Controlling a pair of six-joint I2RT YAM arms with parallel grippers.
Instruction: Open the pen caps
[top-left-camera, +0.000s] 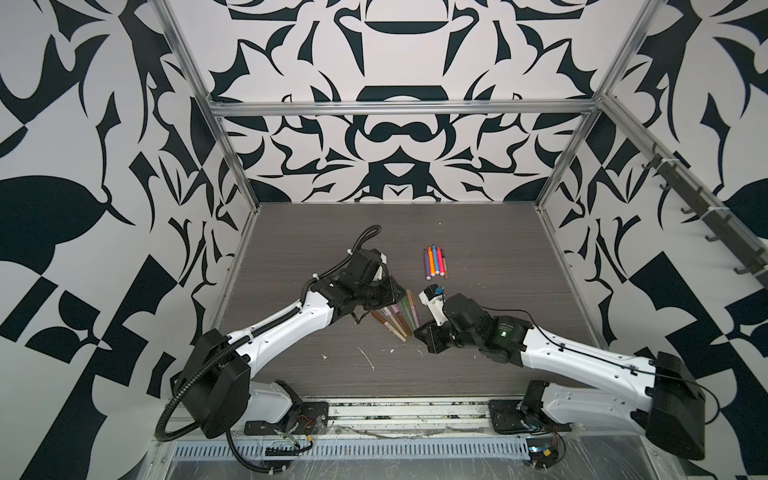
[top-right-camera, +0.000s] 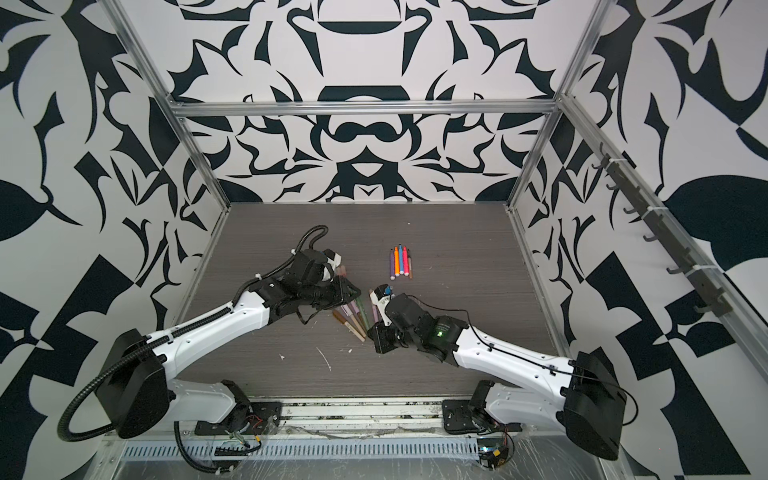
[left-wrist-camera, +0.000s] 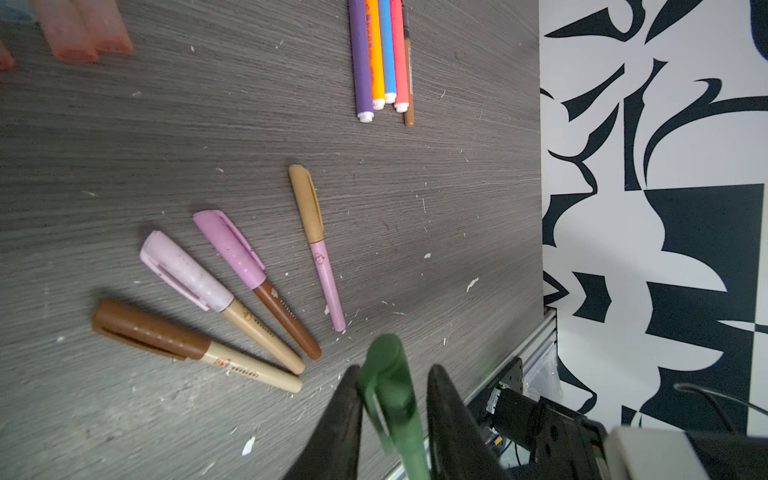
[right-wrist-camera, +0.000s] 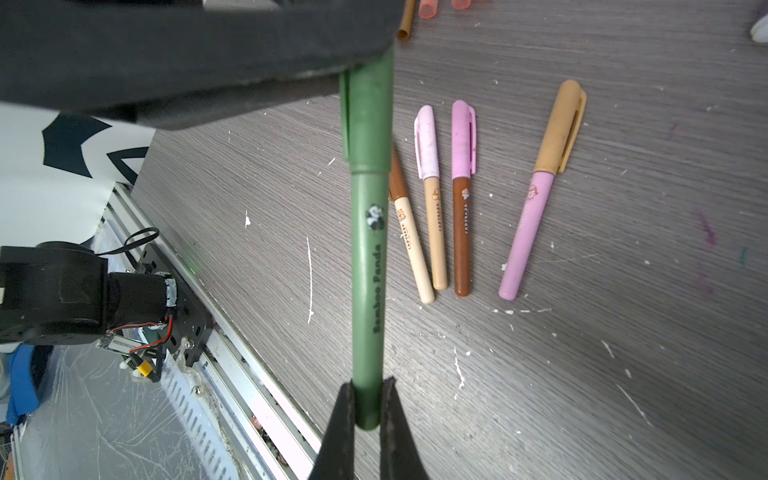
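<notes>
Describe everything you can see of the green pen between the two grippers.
The green pen is a slim, matte plastic marker with a panda picture and "Bamboo Panda" printed on its barrel. Its clipped cap is on. It is held off the table: the right gripper is shut on the barrel's tail end, while the left gripper straddles the cap, with a gap showing on one side.

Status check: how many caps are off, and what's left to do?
Done: five pens at the far centre look uncapped, loose caps lying aside. In hand: the right end effector grips the green pen by its barrel; the left end effector straddles its cap, not yet clamped. Left: four capped pens on the table, plus this one.
</notes>
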